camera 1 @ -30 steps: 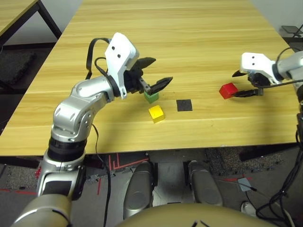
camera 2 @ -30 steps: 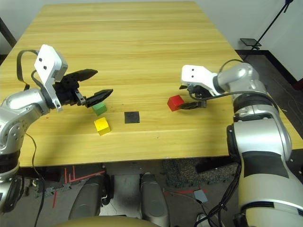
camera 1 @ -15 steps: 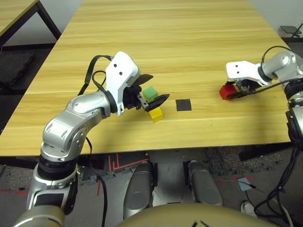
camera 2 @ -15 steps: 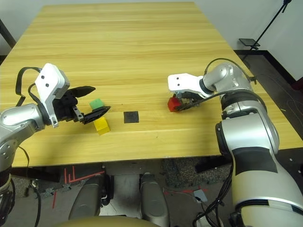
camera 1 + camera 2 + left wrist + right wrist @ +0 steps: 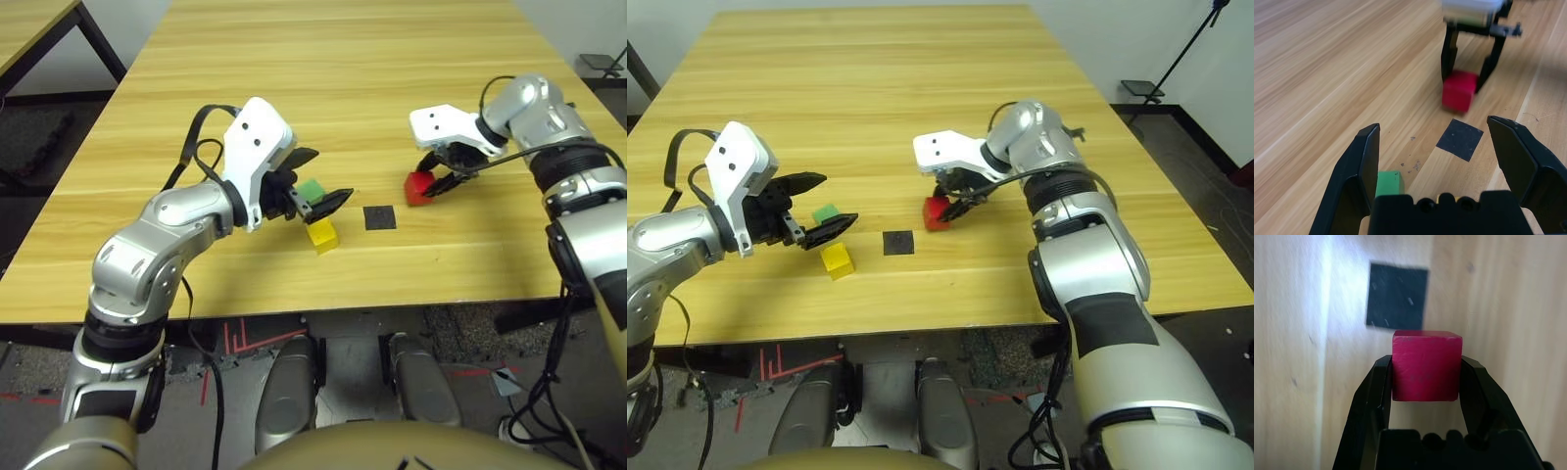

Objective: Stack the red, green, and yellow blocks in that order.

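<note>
Behind left fingers [image 5: 1366, 166], green block [image 5: 1389, 184] half-hidden.

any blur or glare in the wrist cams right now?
Left wrist view: the right gripper and the red block it holds are soft with blur, while the black patch and green block look sharper. Right wrist view: a bright washed-out band of glare runs down the table beside the patch; the block is crisp.

Matte red block [image 5: 1426, 366] over smooth wooden table [image 5: 392, 78].
</note>
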